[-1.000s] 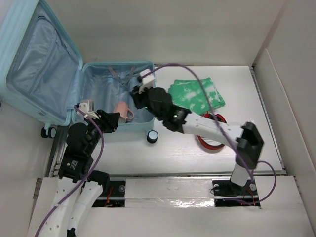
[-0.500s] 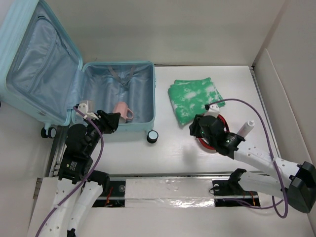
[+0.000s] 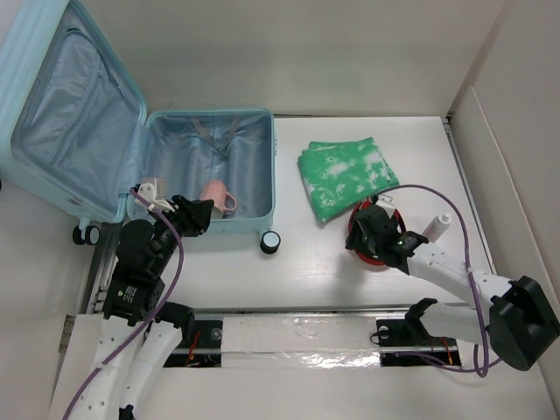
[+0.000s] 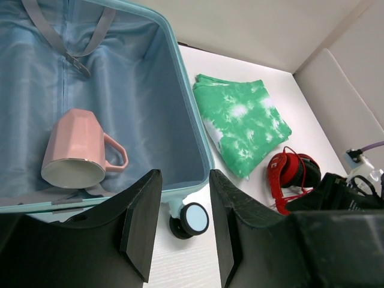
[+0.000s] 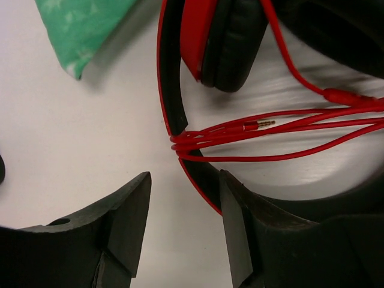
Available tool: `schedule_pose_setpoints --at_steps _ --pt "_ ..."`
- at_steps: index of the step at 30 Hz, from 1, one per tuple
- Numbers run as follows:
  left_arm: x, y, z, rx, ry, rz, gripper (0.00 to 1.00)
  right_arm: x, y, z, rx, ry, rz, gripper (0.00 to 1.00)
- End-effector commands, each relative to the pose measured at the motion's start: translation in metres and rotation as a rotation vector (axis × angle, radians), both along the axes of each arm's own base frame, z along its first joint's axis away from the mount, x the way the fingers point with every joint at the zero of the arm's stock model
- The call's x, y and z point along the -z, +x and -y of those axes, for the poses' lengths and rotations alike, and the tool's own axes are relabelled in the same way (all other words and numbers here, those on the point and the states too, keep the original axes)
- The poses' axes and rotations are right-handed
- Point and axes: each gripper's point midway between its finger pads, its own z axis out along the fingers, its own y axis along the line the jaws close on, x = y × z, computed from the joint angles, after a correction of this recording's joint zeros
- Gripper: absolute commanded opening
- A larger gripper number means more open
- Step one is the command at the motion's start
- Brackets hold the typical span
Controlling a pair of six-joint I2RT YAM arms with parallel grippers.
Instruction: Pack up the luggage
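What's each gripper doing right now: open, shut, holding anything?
Left gripper: open, holding nothing.
Right gripper: open, holding nothing, by the red headphones.

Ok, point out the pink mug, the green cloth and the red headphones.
pink mug (image 4: 73,144), left wrist view, its side wall.
green cloth (image 3: 346,173), top view, its middle.
red headphones (image 5: 193,30), right wrist view, earcup shell.

**Luggage: Open Condition**

The pale aqua-blue hard-shell luggage (image 3: 179,171) is lying open at the far-left corner of the table (image 3: 306,258). Its lid (image 3: 70,114) is standing open beyond the table's left edge, exposing light blue lining. One caster wheel (image 3: 270,242) is pointing toward the table's near edge.
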Motion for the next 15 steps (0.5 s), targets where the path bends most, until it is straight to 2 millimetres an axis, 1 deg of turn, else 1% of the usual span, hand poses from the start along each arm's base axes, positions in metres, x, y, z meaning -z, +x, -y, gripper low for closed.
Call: schedule_pose_setpoints --at_steps 1,3,5,6,7,9,10,12,13,15 --pt "-0.022 0.000 0.004 0.020 -0.016 0.065 0.35 -0.006 0.003 -0.012 -0.044 0.043 -0.020 0.55" --pt "-0.022 0.000 0.003 0.018 -0.014 0.067 0.35 0.004 0.001 -0.012 -0.054 0.024 -0.054 0.55" --pt "-0.022 -0.001 0.004 0.020 -0.015 0.067 0.35 0.009 0.003 -0.012 -0.056 0.016 -0.072 0.54" --pt "-0.022 -0.001 0.003 0.020 -0.015 0.067 0.35 0.017 0.002 -0.012 -0.062 -0.001 -0.099 0.54" --pt "-0.023 -0.001 0.003 0.017 -0.014 0.070 0.35 0.018 0.006 -0.012 -0.053 -0.004 -0.105 0.54" --pt "-0.023 -0.003 0.004 0.019 -0.013 0.069 0.35 0.025 0.007 -0.012 -0.054 -0.022 -0.132 0.51" --pt "-0.024 -0.003 0.002 0.011 -0.012 0.072 0.35 0.029 0.009 -0.010 -0.042 -0.044 -0.143 0.45" --pt "-0.025 -0.004 0.003 0.016 -0.012 0.075 0.35 0.026 0.014 -0.012 -0.038 -0.054 -0.130 0.33" --pt "-0.025 -0.004 0.003 0.014 -0.011 0.077 0.35 0.025 0.015 -0.010 -0.021 -0.061 -0.125 0.22" --pt "-0.025 -0.006 0.005 0.022 -0.012 0.079 0.35 0.021 0.012 -0.013 -0.021 -0.070 -0.113 0.13"
